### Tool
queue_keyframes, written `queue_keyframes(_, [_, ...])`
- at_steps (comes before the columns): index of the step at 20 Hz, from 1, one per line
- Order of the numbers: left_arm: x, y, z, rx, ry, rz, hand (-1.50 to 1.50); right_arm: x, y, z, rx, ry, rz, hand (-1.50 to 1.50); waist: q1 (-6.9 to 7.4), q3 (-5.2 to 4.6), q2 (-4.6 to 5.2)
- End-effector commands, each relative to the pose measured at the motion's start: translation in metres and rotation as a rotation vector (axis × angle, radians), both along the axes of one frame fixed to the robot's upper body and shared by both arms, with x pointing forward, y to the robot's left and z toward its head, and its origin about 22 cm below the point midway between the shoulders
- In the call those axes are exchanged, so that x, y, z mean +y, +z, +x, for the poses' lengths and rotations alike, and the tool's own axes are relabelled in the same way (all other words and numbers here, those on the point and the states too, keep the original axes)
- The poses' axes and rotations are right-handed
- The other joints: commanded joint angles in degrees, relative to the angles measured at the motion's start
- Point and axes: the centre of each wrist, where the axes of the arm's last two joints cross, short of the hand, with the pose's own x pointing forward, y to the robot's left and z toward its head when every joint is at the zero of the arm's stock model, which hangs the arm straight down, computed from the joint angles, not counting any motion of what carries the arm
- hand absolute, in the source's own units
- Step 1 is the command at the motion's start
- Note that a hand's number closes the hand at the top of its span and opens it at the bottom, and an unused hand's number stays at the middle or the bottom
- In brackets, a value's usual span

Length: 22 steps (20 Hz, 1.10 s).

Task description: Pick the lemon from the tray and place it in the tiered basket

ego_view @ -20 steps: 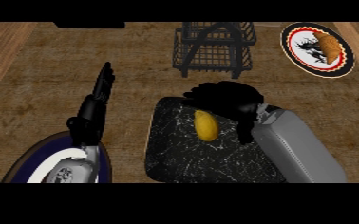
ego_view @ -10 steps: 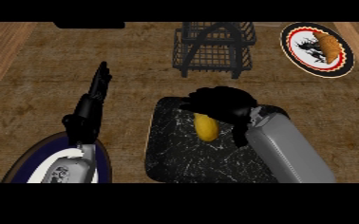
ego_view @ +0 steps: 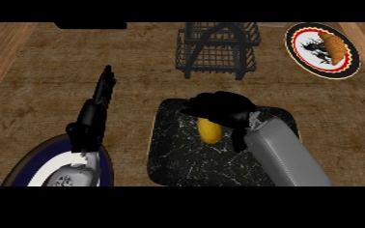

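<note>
One lemon [ego_view: 209,131], long axis toward basket [ego_view: 214,53]

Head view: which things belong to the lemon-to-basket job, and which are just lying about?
Job:
lemon, on the tray
tiered basket, beyond the tray
right hand, open over the lemon

Lying about:
plate with a croissant, far right
blue-rimmed plate, lower left
left hand, open, resting at left

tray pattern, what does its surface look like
The tray is black with thin white marble-like veining; head view shows it best.
</note>
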Motion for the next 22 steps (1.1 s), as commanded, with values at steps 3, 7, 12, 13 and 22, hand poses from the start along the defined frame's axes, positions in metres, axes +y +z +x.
queue_keyframes(3, [0.0, -0.018, -0.002, -0.011, 0.011, 0.0, 0.0, 0.018, -0.024, -0.018, 0.017, -0.039, 0.072, 1.5, -0.11, -0.01, 0.02])
queue_keyframes(7, [0.002, -0.008, 0.013, -0.006, 0.006, -0.015, 0.0, 0.007, -0.009, -0.004, -0.145, 0.009, 0.131, 1.5, -0.13, 0.0, 0.08])
queue_keyframes(12, [0.0, 0.011, 0.005, -0.006, -0.005, -0.003, 0.0, 0.039, -0.022, -0.013, -0.212, -0.132, 0.051, 1.5, 0.09, 0.0, -0.15])
queue_keyframes(13, [0.008, -0.007, 0.012, -0.004, 0.021, 0.003, 0.0, 0.039, -0.028, -0.007, -0.224, -0.258, -0.056, 1.5, 0.18, -0.09, 0.12])
queue_keyframes(22, [-0.008, 0.0, 0.006, -0.008, -0.043, -0.003, 0.0, 0.031, -0.024, 0.002, -0.259, -0.945, -0.441, 1.5, 2.92, -0.04, -0.22])
